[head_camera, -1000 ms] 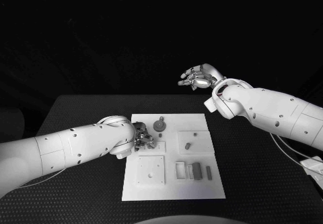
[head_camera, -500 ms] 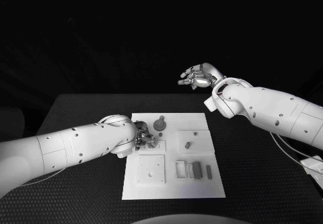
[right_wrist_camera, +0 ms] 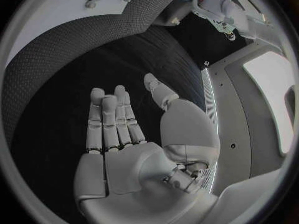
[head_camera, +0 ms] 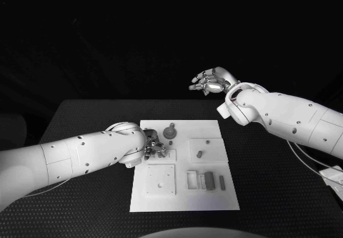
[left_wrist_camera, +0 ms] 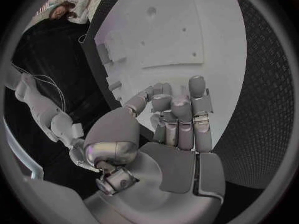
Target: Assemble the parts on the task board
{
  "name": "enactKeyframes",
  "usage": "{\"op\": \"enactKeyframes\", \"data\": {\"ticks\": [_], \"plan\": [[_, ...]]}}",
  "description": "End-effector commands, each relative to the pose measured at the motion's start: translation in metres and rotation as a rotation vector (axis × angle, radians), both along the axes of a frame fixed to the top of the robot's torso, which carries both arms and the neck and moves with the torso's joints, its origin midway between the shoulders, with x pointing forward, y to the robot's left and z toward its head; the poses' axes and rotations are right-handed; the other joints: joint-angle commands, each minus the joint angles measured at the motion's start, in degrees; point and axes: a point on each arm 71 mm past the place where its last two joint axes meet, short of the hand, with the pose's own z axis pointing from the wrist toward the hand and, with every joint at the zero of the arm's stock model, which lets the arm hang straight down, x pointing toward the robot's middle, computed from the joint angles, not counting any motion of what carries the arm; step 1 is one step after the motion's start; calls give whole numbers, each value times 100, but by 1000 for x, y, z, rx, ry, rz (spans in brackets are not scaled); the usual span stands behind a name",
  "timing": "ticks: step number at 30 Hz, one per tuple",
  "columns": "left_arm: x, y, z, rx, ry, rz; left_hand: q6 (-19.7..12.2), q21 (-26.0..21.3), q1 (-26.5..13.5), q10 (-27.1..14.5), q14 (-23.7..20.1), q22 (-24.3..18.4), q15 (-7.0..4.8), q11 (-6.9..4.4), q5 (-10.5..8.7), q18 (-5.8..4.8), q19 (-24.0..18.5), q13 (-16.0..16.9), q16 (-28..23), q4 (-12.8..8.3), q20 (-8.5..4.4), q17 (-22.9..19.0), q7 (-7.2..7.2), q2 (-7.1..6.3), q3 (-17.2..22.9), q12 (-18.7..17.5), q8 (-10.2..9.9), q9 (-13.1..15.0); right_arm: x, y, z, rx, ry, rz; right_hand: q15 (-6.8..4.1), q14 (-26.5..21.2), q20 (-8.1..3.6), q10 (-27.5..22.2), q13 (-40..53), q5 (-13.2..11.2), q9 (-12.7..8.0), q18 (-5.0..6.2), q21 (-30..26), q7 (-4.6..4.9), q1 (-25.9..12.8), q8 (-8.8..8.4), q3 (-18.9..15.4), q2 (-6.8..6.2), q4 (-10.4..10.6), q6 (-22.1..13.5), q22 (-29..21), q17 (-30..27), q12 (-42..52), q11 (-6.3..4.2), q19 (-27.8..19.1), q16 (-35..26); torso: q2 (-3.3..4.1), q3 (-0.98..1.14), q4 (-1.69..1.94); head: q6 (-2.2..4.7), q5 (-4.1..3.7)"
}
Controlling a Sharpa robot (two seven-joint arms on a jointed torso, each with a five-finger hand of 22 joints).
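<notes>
The white task board [head_camera: 214,201] lies mid-table. It carries a round gear-like part [head_camera: 169,133], a small peg [head_camera: 171,124], a raised square plate [head_camera: 213,149] with two short pegs, another square plate [head_camera: 160,181] and three slim blocks [head_camera: 208,181]. My left hand [head_camera: 152,145] is low over the board's left side, next to the gear. Its fingers [left_wrist_camera: 179,115] are curled in against the thumb, and a part is most likely held between them. My right hand [head_camera: 211,82] is raised beyond the table's far edge, with its fingers [right_wrist_camera: 111,119] half open and close together and nothing in them.
Black textured table [head_camera: 278,168] surrounds the board on all sides. Cables and a pale object [head_camera: 333,176] sit at the right edge. My left forearm [head_camera: 79,156] stretches over the table's left part toward the board [left_wrist_camera: 181,30].
My left hand has stayed in place. The right hand stays where it was.
</notes>
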Motion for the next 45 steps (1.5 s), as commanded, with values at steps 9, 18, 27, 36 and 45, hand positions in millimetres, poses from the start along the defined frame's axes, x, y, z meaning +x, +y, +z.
{"op": "enactKeyframes", "data": {"ticks": [9, 18, 27, 36, 45], "plan": [[2, 0, 1, 9, -19, -11, 799, 33, -19, -131, -128, 129, -89, -201, 124, 73, 130, -27, 72, -127, -67, -55, -442, 90, 215, 46, 53, 11, 0, 4, 0, -8, 1, 20, -18, 38, 19, 2, -15, 21, -7, 42, -29, 44, -22, -16, -29, 28, 11, -14, -6, -8, -20, 25, 8, -38, 3, 0, 2, 1, 0], [2, 1, 1, 13, -28, -10, 788, 44, -38, -133, -139, 129, -91, -204, 58, 78, 130, -52, 110, -132, -67, -112, -444, 108, 243, 57, 69, 12, 0, 4, 0, -8, 2, 21, -18, 38, 19, 3, -23, 21, -7, 42, -31, 44, -26, -16, -31, 31, 12, -15, -6, -9, -18, 25, 8, -38, -1, -4, 2, 7, 5], [0, -1, 0, 23, -6, -32, 786, 48, -33, -133, -142, 129, -92, -205, 51, 81, 128, -60, 123, -135, -68, -130, -446, 108, 257, 61, 75, 13, 0, 4, -1, -8, 3, 21, -18, 38, 19, 3, -30, 21, -7, 42, -32, 44, -27, -16, -31, 33, 12, -16, -7, -10, -16, 25, 9, -39, -1, -2, -1, -4, 6], [-1, -4, 0, 35, -5, -45, 777, 51, -46, -137, -151, 129, -91, -202, 22, 79, 124, -71, 138, -129, -65, -157, -443, 93, 263, 66, 80, 12, 0, 4, -1, -9, 5, 23, -18, 38, 19, 3, -37, 21, -7, 42, -34, 44, -29, -16, -32, 34, 11, -16, -7, -11, -14, 25, 9, -39, 0, 1, -1, 0, 7], [-1, -7, -2, 48, -5, -57, 767, 54, -78, -142, -166, 126, -89, -198, -41, 78, 119, -90, 162, -118, -62, -205, -438, 72, 261, 74, 88, 9, 0, 5, -1, -9, 8, 26, -18, 37, 19, 2, -44, 21, -7, 42, -35, 44, -30, -16, -33, 34, 11, -17, -8, -12, -13, 25, 8, -39, 2, 2, -5, 6, 7]]}}
